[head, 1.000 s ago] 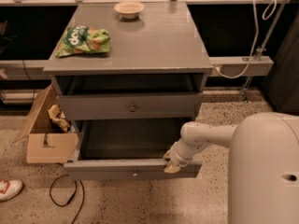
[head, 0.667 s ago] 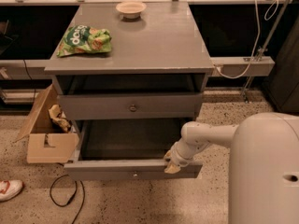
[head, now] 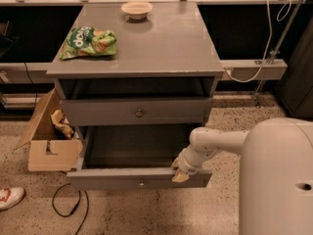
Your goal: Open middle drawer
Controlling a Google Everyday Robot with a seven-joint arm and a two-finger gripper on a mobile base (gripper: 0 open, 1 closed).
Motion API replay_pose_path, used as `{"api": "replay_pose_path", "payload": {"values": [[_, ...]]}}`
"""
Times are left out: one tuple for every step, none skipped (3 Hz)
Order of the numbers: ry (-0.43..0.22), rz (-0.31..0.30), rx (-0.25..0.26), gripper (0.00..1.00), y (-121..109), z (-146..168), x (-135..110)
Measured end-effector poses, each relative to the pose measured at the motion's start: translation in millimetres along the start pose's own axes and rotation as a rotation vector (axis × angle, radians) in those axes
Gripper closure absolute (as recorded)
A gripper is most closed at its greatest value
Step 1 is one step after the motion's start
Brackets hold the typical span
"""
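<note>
The middle drawer (head: 112, 179) is a wide grey drawer with a low front panel and a small round knob (head: 142, 183). It stands pulled out, and its dark grey inside (head: 132, 148) shows. My gripper (head: 180, 173) rests at the top edge of the front panel, near its right end and right of the knob. The taller-fronted drawer (head: 98, 112) above, with a bigger knob (head: 139, 113), is closed. The drawer nearest the floor is hidden below the open one.
A green snack bag (head: 88, 42) and a small bowl (head: 137, 9) lie on the cabinet top (head: 166, 43). An open cardboard box (head: 49, 141) stands on the floor to the left, with a black cable (head: 68, 207) and a shoe (head: 10, 198) near it. My white arm (head: 279, 180) fills the lower right.
</note>
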State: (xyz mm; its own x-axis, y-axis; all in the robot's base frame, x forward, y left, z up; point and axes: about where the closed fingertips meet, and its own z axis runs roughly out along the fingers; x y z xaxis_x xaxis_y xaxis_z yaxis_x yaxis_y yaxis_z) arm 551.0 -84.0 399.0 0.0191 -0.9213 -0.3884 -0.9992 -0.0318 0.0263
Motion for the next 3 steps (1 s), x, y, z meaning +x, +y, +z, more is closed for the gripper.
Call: {"api": "replay_pose_path", "payload": {"values": [[-0.001, 0.0, -0.001, 0.11, 0.3, 0.1, 0.0], [-0.043, -0.026, 0.048, 0.0, 0.3, -33.4, 3.5], [-0.1, -0.054, 0.194, 0.0, 5.2, -115.0, 12.7]]}}
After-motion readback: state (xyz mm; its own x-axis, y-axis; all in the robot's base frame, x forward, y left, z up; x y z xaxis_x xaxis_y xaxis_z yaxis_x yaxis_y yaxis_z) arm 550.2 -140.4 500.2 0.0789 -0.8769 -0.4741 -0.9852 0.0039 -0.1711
